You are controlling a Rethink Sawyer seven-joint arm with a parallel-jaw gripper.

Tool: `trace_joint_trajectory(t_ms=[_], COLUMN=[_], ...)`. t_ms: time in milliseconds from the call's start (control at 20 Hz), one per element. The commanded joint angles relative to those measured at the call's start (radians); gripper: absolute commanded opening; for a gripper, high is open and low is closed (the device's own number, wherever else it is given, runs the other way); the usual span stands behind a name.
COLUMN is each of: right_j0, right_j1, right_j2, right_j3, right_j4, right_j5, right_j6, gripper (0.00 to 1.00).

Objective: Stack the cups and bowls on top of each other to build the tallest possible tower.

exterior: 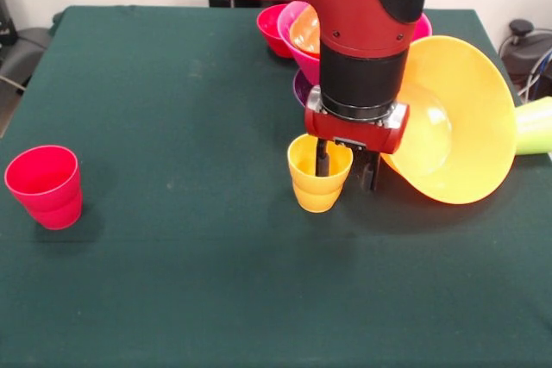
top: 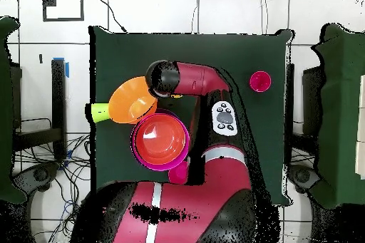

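Yellow cup (exterior: pixel 319 176) upright on the worktop (exterior: pixel 172 282), taken here as the landmark. Jaws (exterior: pixel 346 164) straddling its rim: one finger down inside the cup, the other outside its wall on the side toward the orange bowl. Not clamped on the wall, still slack.

Red cup (exterior: pixel 45 185) upright, well apart from the yellow cup, off to its side near the worktop edge; no part in the present risk.

Light orange bowl (exterior: pixel 453 122) lying on its side just beside the yellow cup, mouth turned toward it, rim close to the outer finger. Lime green cup (exterior: pixel 535 125) on its side beyond that bowl, seemingly poking out from behind it.

Behind the yellow cup, past the arm: tower (exterior: pixel 302 40) with purple bowl lowest, pink above, an orange-red bowl nested in it; small red bowl (exterior: pixel 274 28) just beside. Largely hidden by the arm.

Risks, as judgement:
- one-wall pinch on glossy plastic likely to let the cup tilt or slip on lifting
- outer finger or wrist may nudge the orange bowl and roll it
- a wide carry could knock the tower
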Motion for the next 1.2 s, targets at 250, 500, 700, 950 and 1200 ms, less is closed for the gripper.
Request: trace_joint_trajectory(t_ms=[250,500,700,950,1200], right_j0=[0.025,0.015,0.014,0.015,0.018], right_j1=[0.058,0.074,0.080,0.084,0.083], right_j2=[0.030,0.030,0.030,0.028,0.022], right_j3=[0.095,0.085,0.079,0.072,0.068], right_j4=[0.009,0.002,0.013,0.009,0.005], right_j5=[-0.075,-0.084,-0.057,-0.057,-0.065], right_j6=[0.137,0.119,0.120,0.111,0.105], gripper=[1.00,1.00,1.00,0.00,0.00])
